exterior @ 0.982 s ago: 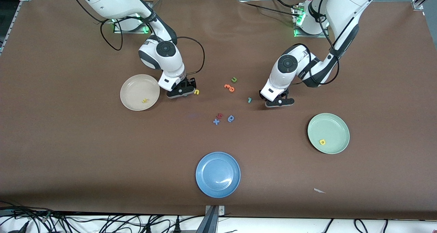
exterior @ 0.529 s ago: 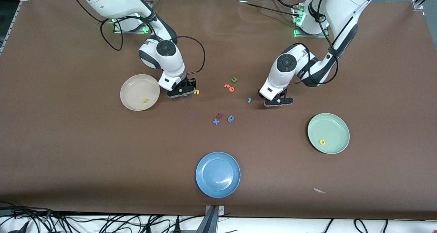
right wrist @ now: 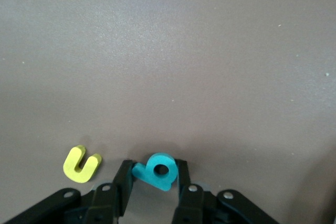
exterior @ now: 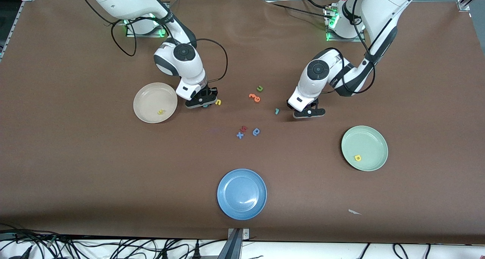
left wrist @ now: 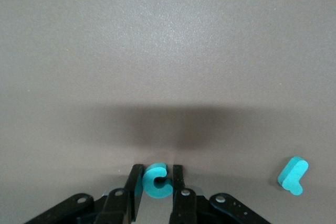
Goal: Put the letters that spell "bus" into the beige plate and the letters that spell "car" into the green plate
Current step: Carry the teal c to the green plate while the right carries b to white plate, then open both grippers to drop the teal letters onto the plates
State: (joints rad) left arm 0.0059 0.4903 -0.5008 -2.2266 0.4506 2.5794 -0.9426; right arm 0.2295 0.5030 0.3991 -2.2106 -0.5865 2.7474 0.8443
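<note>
**A:** While you are watching both wrists, note that both pairs of fingers have just been closing in: the left gripper (left wrist: 156, 184) is now pinching the teal "c" (left wrist: 156, 180), and the right gripper (right wrist: 153, 179) is pinching the teal "b" (right wrist: 157, 171). I judge both pickups are about ready for lifting.

**B:** Where are you taking them?

**A:** Your left gripper is heading for the green plate (exterior: 373, 137), near the table's left-arm end, already holding the yellow "a" (exterior: 357, 158); your right one is heading for the beige plate (exterior: 149, 96), holding the yellow "s" (exterior: 161, 112). The yellow "u" (right wrist: 81, 164) and teal "1" (left wrist: 292, 176) are lying flat just beside the grippers.

**B:** Texture?

**A:** Chunky matte foam on a smooth brown table (exterior: 75, 156).
</note>
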